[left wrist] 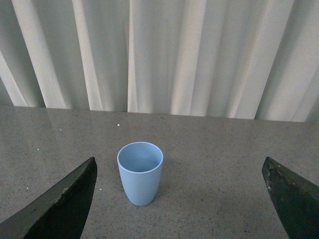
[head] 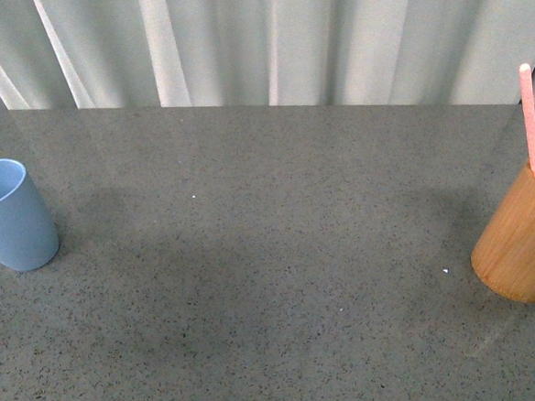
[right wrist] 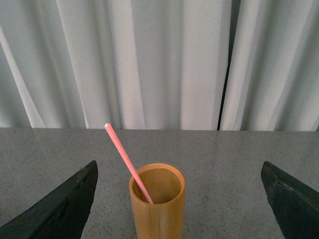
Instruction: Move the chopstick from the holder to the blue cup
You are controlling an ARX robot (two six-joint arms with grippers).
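Note:
The blue cup [head: 10,215] stands upright and empty at the table's left edge in the front view. The orange-brown holder [head: 524,233] stands at the right edge with one pink chopstick [head: 529,120] rising from it. No arm shows in the front view. In the left wrist view my left gripper [left wrist: 179,199] is open, its jaws wide apart, with the blue cup [left wrist: 140,172] ahead between them, nearer one finger. In the right wrist view my right gripper [right wrist: 179,199] is open, with the holder [right wrist: 157,201] ahead and the chopstick [right wrist: 127,162] leaning in it.
The grey speckled table [head: 273,283] runs back to a white pleated curtain [head: 265,35]. A dark gap in the curtain [right wrist: 227,74] shows in the right wrist view.

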